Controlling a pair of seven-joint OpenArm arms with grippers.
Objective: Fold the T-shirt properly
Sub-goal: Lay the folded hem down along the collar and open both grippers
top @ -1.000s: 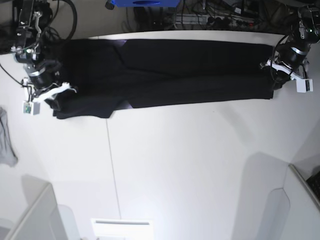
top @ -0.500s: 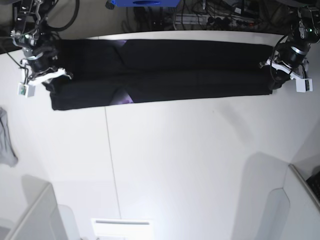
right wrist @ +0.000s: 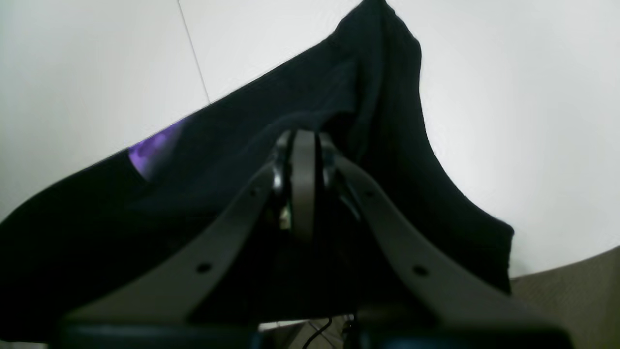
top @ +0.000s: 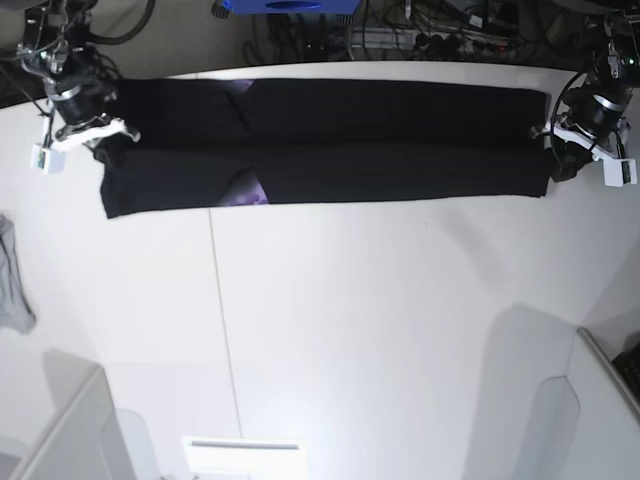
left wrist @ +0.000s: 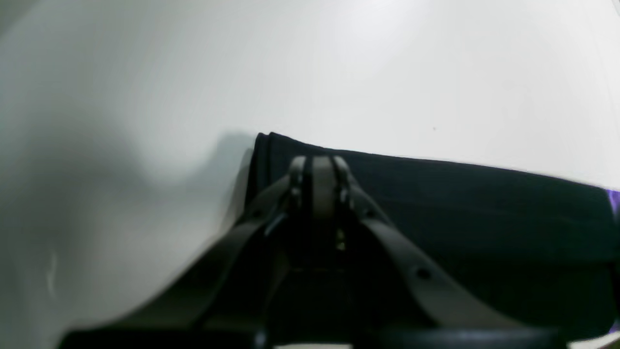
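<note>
Stretching across the far part of the white table [top: 350, 330], the large black short-sleeved cotton T-shirt [top: 330, 145] hangs as a long, narrow band, pulled taut between the two arms. The right gripper [top: 88, 135] has its jaws closed on the band's end on the base view's left; the left gripper [top: 572, 145] has its jaws closed on the opposite end.

Risk, judged from this state: both grips sit at the extreme ends of the cloth. Further outward tension could pull an edge from the jaws, and the folded layers would then slump apart. Uneven travel of the two arms would skew the band and spoil the fold line. Release before the cloth rests flat could let the upper layer slide.

View differences:
- Base view: shows the whole band, its straight near edge, and a small grey cloth [top: 14, 280] at the table's left edge (not part of the task).
- Right wrist view: shows the gripped end lifted and draped in loose folds [right wrist: 387, 121], with the purple print [right wrist: 152, 148] exposed.
- Left wrist view: shows the stacked layers at the corner [left wrist: 264, 145], hanging from the gripper above the table.
</note>
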